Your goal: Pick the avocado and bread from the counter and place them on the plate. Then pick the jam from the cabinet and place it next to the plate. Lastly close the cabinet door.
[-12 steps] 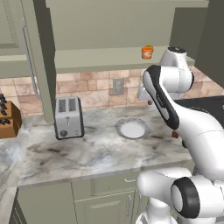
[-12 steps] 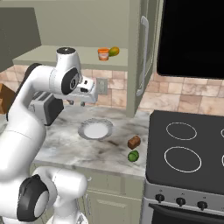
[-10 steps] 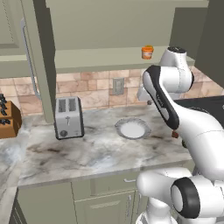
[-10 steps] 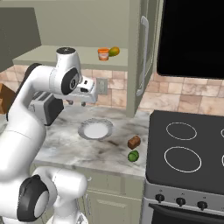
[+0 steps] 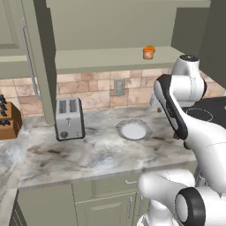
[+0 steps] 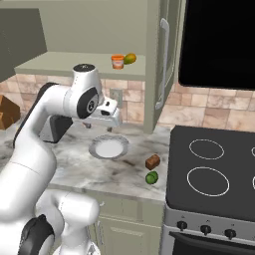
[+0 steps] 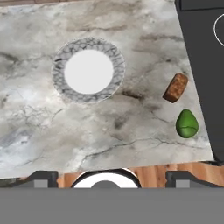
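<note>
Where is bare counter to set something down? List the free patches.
The widest bare stretch of counter lies between the toaster and the plate, running to the front edge. A narrower strip lies between plate and bread. It is crowded by the stove, where bread and avocado sit close together.

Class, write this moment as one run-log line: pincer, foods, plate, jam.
pincer: open, above counter | avocado, bread: on counter beside stove | plate: bare | jam: in cabinet
</note>
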Robot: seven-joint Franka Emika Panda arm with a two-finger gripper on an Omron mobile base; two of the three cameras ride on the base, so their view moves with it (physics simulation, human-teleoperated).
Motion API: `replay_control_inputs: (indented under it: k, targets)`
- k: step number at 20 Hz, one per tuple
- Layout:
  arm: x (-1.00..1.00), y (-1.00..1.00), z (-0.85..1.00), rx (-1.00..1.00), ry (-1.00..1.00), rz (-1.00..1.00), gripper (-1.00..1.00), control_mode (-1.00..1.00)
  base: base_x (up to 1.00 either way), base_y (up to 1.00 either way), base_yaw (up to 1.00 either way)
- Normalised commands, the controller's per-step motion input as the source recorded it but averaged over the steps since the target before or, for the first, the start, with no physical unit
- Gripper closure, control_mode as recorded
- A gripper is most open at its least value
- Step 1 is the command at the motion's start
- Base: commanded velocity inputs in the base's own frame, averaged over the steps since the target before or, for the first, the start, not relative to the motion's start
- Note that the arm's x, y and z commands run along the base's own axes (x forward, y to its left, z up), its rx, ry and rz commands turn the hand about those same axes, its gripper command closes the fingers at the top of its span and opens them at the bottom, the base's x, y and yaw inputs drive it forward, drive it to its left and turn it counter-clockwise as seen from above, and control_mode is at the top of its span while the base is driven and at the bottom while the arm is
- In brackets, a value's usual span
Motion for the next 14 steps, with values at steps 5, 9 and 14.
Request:
replay_control_inputs:
  k: [5,9,14]
  targets:
    - [-0.30,-0.81,-0.35,0.00,0.00,-0.15,-1.00,-1.00,0.00,0.00,0.00]
    - [-0.20,-0.79,-0.33,0.00,0.00,-0.15,-1.00,-1.00,0.00,0.00,0.00]
    - [-0.07,-0.54,-0.29,0.00,0.00,-0.11,-1.00,-1.00,0.00,0.00,0.00]
